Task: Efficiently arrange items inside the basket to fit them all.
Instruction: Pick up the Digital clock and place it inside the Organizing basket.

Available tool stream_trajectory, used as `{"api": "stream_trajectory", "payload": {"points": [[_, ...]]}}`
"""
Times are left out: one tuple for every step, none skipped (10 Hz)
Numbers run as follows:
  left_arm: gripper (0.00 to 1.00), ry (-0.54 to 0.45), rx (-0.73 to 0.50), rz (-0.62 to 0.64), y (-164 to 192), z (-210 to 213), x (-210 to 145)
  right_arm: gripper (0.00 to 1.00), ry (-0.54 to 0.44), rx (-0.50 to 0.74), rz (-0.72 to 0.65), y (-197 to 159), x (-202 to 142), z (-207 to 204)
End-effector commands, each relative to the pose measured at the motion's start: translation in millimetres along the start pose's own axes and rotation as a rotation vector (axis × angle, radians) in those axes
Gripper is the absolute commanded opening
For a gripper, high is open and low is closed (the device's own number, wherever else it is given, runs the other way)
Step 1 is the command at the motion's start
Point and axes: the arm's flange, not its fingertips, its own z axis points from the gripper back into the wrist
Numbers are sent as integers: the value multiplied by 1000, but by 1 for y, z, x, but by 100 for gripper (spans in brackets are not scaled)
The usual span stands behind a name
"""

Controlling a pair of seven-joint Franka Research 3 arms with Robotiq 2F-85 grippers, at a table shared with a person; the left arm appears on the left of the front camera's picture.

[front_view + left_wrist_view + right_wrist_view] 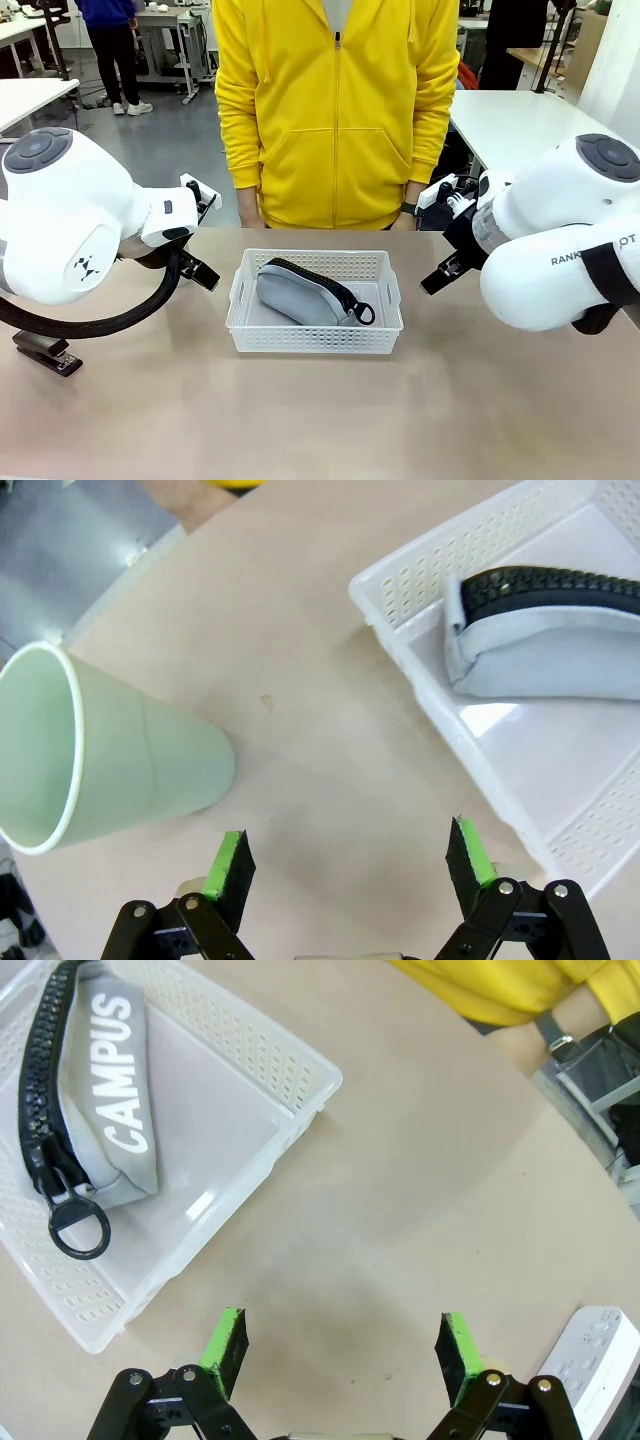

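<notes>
The white lattice basket (390, 325) sits mid-table with the grey zip pouch (300, 295) lying diagonally inside it, ring pull toward the robot's right. In the left wrist view my left gripper (350, 865) hangs open over bare table between the pale green cup (120, 755) and the basket (400, 575). My right gripper (342, 1350) is open above the table beside the basket (318, 1088), and the white box (598, 1365) lies just past its right finger. The pouch (125, 1100) reads "CAMPUS". The black stapler (45, 352) rests at the table's left edge.
A person in a yellow hoodie (335, 110) stands at the far side, right behind the basket, with a watch-wearing wrist (552, 1028) near the table edge. Both bulky white arms flank the basket. Bare tabletop stretches in front of it.
</notes>
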Motion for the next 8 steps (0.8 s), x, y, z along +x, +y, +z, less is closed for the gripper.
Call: {"api": "stream_trajectory", "payload": {"points": [[100, -47, -150, -40, -2, 35, -10, 100, 38, 68, -11, -12, -2, 33], [100, -29, -240, -25, 5, 60, -16, 100, 25, 147, -59, -29, -8, 63], [100, -13, -347, -16, 16, 86, -25, 100, 43, 241, -119, -50, -17, 94], [100, -17, -464, -16, 30, 108, -33, 100, 3, 384, -214, -71, -27, 123], [100, -52, -598, 13, 47, 125, -44, 100, -15, 450, -396, -91, -36, 147], [100, -121, -696, 73, 74, 140, -57, 100, -15, 578, -608, -117, -50, 167], [100, -178, -801, 121, 101, 149, -70, 100, -97, 705, -684, -142, -74, 178], [100, -250, -844, 206, 131, 153, -90, 100, -184, 819, -773, -171, -105, 185]]}}
